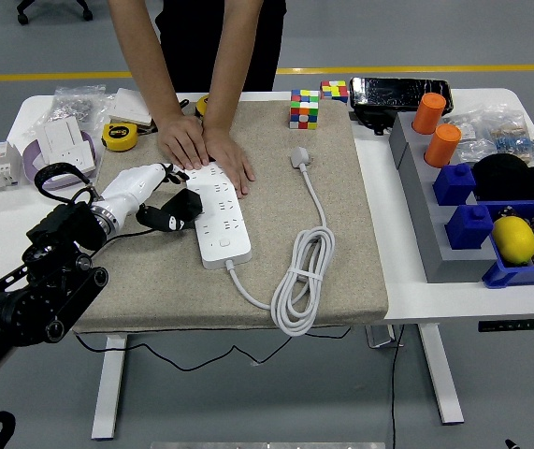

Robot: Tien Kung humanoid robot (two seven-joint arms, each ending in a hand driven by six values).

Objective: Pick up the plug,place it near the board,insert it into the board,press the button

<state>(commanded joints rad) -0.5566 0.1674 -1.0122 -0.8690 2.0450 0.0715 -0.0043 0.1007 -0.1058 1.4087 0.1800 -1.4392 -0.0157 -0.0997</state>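
Note:
A white power strip (218, 217) lies on the beige mat (341, 234), its round button (223, 244) at the near end. A person at the far side presses both hands (206, 148) down on the strip's far end. My left hand (159, 204), white with dark fingertips, sits just left of the strip. Its fingers are open at a black plug (180, 211) that touches or nearly touches the strip's left edge. The strip's own white cord (302, 281) is coiled on the mat and ends in a white plug (300, 157) lying loose. My right arm is out of view.
Rubik's cubes (305, 108) stand at the mat's far edge. A yellow tape measure (117, 137) and white electrical parts (61, 142) lie at the left. On the right are orange cups (428, 112), blue bins (472, 224) and a lemon (514, 238).

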